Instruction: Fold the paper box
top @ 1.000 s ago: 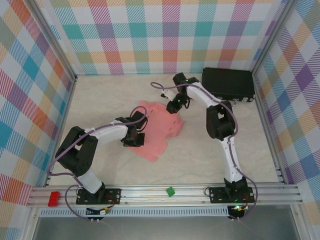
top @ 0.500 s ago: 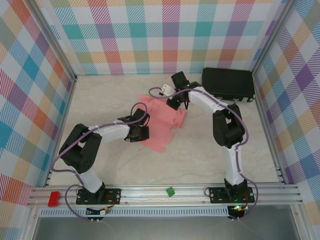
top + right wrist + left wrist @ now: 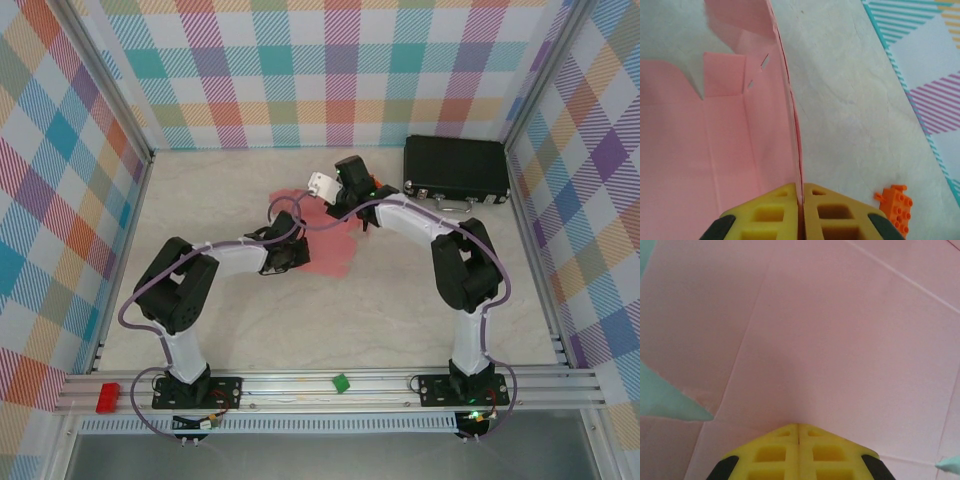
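Observation:
The paper box (image 3: 330,256) is a pink creased card sheet lying mid-table between the two arms, partly folded over. My left gripper (image 3: 289,256) rests on its left part. In the left wrist view the yellow fingertips (image 3: 799,426) are shut together, tips down on the pink sheet (image 3: 840,340), with nothing between them. My right gripper (image 3: 350,207) is at the sheet's far edge. In the right wrist view it (image 3: 802,187) is shut on a raised pink panel (image 3: 715,150), whose thin edge stands upright between the pads.
A black hard case (image 3: 455,168) lies at the back right, close to the right arm. A small orange brick (image 3: 896,201) sits on the table just right of the right fingers. A green bit (image 3: 341,382) and a red block (image 3: 107,397) lie on the front rail.
The left gripper slid right and back across the sheet. The right gripper swung its held edge up and leftward, so the pink sheet looks smaller and more folded from above.

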{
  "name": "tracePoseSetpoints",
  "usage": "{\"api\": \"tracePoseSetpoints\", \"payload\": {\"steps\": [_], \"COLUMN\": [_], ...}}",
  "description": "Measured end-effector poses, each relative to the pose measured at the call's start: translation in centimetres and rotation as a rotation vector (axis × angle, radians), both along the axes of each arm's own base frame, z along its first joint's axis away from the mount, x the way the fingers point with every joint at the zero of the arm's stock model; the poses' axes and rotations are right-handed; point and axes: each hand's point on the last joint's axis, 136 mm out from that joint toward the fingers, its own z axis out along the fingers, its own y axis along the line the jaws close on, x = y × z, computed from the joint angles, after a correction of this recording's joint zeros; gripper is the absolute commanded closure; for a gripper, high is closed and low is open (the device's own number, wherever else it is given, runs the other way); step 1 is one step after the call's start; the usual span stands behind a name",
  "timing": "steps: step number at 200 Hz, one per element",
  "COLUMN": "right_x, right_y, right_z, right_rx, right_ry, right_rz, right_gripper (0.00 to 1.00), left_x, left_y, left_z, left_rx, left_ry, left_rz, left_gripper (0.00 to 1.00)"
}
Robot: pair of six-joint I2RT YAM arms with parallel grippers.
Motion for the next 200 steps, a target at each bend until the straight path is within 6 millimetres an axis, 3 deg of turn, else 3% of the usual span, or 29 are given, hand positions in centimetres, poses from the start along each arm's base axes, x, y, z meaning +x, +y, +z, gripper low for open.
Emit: {"api": "tracePoseSetpoints", "payload": {"steps": [126,200], "right_x": [0.3,1.0], "right_y": [0.0,0.3], "right_z": [-0.3,0.5], "right_rx": [-0.048,-0.066], "right_ry": [-0.190,-0.312], "right_rz": [0.049,0.088], "right_gripper": [0.88,0.87], "left_x": [1.0,1.1], "left_y": [-0.6,-0.7], "left_z": [0.1,0.0], "left_rx": [-0.024,-0.046], "left_ry": [-0.028,-0.059], "left_rz": [0.005,0.009], "left_gripper": [1.00,1.00]}}
